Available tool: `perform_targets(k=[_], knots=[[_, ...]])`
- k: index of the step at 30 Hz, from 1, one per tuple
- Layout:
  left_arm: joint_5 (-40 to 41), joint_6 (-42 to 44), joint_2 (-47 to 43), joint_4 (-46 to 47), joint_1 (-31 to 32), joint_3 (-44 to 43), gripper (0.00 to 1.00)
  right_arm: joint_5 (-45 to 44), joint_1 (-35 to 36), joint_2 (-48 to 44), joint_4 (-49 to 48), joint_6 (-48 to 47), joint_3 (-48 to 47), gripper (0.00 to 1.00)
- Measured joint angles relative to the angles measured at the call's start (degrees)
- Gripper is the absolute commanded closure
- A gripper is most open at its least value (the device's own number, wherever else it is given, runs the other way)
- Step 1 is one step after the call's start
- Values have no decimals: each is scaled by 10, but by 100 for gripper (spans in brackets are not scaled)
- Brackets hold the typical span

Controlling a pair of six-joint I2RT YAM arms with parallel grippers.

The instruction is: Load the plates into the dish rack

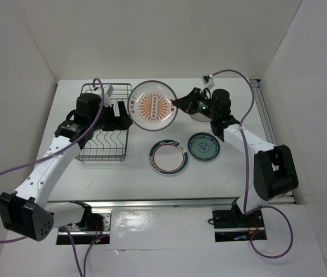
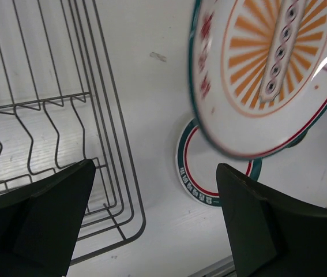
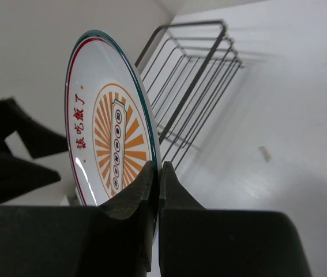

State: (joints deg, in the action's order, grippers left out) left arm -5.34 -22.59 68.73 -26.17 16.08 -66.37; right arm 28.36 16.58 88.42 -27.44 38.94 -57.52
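while right gripper (image 1: 179, 104) clamps it, orange plate (image 1: 151, 105) hangs beside dish rack (image 1: 102, 151).

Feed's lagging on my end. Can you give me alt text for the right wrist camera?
The right gripper is shut on the rim of the white plate with the orange sunburst centre, holding it with its patterned face upwards. Behind the plate, the dark wire dish rack stands on the white table.
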Motion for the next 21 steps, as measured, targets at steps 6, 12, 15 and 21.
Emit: perform_targets(k=[6, 12, 15, 21], knots=[[-62, -2, -2, 27, -17, 0, 0, 60, 44, 0, 0, -22, 0, 100], [-89, -5, -6, 44, -20, 0, 82, 112, 47, 0, -41, -12, 21, 100], [-129, -19, -9, 55, -24, -1, 100, 118, 44, 2, -48, -17, 28, 100], [-139, -18, -13, 54, -29, -1, 100, 128, 45, 6, -60, -12, 28, 1]])
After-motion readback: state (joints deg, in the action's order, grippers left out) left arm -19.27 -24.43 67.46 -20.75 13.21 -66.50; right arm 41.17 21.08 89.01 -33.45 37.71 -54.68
